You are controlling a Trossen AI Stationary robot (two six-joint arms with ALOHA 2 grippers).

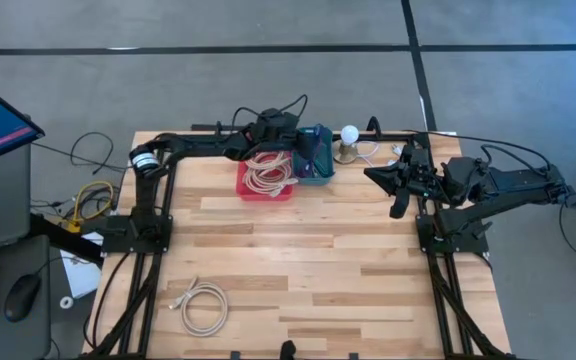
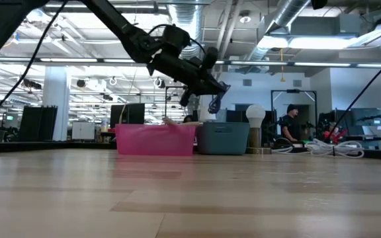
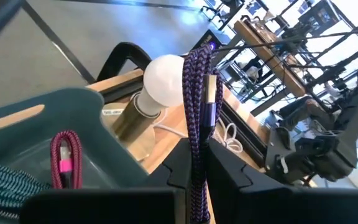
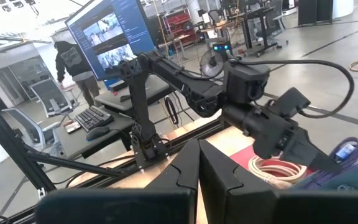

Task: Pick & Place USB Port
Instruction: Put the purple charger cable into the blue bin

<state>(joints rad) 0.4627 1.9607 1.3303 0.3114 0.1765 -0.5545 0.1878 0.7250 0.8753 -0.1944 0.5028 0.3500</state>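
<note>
Holding the purple braided USB cable in my left gripper, clamped on it above the teal plastic bin near the table's far edge, I judge it light and floppy; gripping beside the stiff plug suits best. My right gripper waits closed at the right edge.

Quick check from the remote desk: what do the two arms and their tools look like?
Both arms are matte black, jointed links on black frame mounts. The left arm has a silver collar at one joint; loose black cables trail the right arm. Each tool has two black, angular fingers.
</note>
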